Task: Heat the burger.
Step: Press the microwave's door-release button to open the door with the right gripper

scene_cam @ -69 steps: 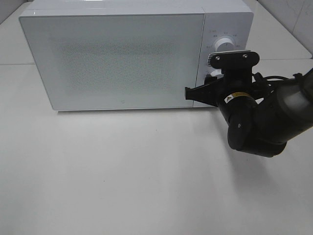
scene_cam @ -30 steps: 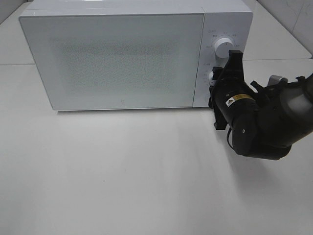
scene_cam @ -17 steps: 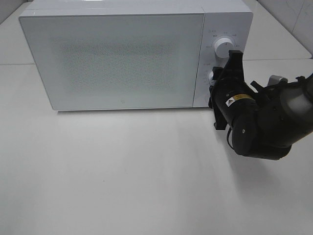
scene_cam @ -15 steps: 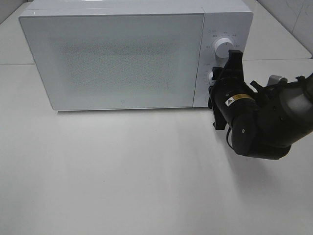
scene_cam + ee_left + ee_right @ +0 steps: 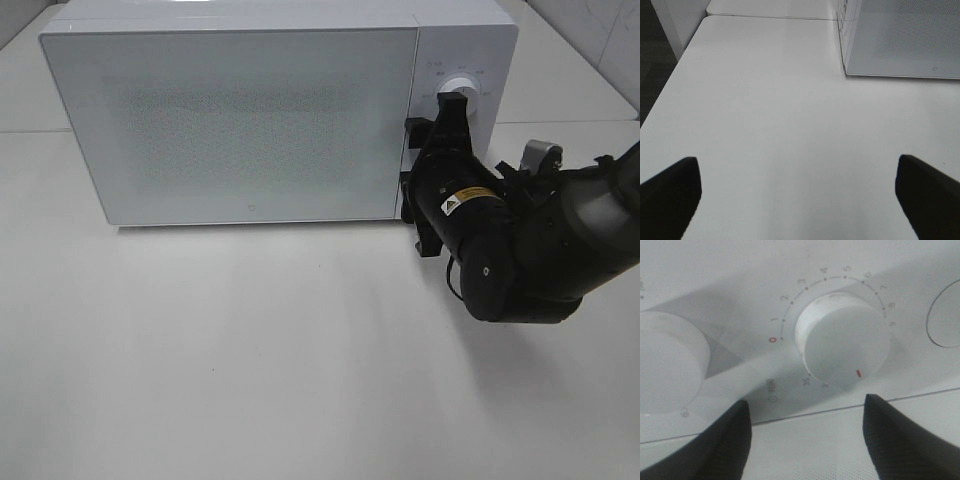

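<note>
Fingers (image 5: pixel 732 437) of the right gripper (image 5: pixel 805 406) sit part open off to one side of the timer knob (image 5: pixel 842 342) without touching it. From overhead we see the arm has slid up and left across the microwave (image 5: pixel 250 110) control panel since half a second back, when it sat lower and further right. Left gripper (image 5: pixel 797 161) hangs spread wide over the white table (image 5: pixel 765 100), and as for the burger, we can't tell where it is, since the microwave door is closed and its dotted glass gives nothing away.
</note>
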{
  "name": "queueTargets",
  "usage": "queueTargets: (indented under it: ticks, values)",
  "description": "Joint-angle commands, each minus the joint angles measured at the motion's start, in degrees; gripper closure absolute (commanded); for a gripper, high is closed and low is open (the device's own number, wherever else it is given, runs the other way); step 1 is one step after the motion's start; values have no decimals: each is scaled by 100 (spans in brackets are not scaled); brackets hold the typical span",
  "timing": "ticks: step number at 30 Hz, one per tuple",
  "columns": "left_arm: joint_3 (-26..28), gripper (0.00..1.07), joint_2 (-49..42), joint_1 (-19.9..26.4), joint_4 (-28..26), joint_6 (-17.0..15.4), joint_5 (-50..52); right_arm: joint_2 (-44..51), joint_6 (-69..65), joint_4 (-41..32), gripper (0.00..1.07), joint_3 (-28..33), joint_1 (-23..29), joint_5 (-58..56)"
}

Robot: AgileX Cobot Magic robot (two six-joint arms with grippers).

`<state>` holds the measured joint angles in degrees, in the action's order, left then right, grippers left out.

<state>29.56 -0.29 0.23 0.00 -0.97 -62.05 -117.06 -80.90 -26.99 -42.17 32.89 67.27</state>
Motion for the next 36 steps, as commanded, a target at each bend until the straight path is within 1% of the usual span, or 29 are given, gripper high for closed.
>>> queueTargets:
  ticks: [1,4,5,8,10,12,13,17,18,20,21,23,24,25,27,28,29,30,31,32,33,34,35,36]
  values:
    - [-6,9,-74,11,-29,-23,86,86,92,-6,42,-218,-74,1266]
    - [-6,9,-74,11,-29,-23,86,166,258,109,40,-86,-23,1209]
    - [-6,9,-74,11,-29,-23,86,298,430,178,40,40,40,1060]
    - [-6,9,-74,11,-29,-23,86,395,550,183,40,109,46,968]
    - [-6,9,-74,11,-29,-23,86,796,1003,395,40,395,46,458]
    - [-6,9,-74,11,-29,-23,86,917,1083,470,40,476,46,338]
    - [-6,9,-74,11,-29,-23,86,1163,1346,625,40,642,46,57]
    - [-6,9,-74,11,-29,-23,86,1484,1776,693,40,854,46,-327]
    - [-6,9,-74,11,-29,-23,86,1725,2137,688,40,1003,46,-607]
    - [-6,9,-74,11,-29,-23,86,1845,2309,688,40,1066,46,-705]
    - [-6,9,-74,11,-29,-23,86,2103,2767,688,40,1192,46,-963]
    - [-6,9,-74,11,-29,-23,86,2206,2962,688,40,1243,46,-1083]
    - [-6,9,-74,11,-29,-23,86,2441,3409,688,40,1346,46,-1283]
    - [-6,9,-74,11,-29,-23,86,2441,3409,688,40,1346,46,-1283]
    - [-6,9,-74,11,-29,-23,86,2785,3971,688,40,1438,46,-1604]
    - [-6,9,-74,11,-29,-23,86,2785,3971,688,40,1438,46,-1604]
    - [-6,9,-74,11,-29,-23,86,2911,4217,688,40,1461,46,-1753]
    - [-6,9,-74,11,-29,-23,86,3168,4727,676,40,1461,23,-2149]
    - [-6,9,-74,11,-29,-23,86,3168,4727,676,40,1461,23,-2149]
    - [-6,9,-74,11,-29,-23,86,3300,4956,665,40,1461,23,-2384]
    - [-6,9,-74,11,-29,-23,86,3547,5563,613,40,1461,23,-2767]
    - [-6,9,-74,11,-29,-23,86,3547,5563,613,40,1461,23,-2767]
    - [-6,9,-74,11,-29,-23,86,3776,6154,579,40,1461,23,-3083]
    - [-6,9,-74,11,-29,-23,86,3776,6154,579,40,1461,23,-3083]
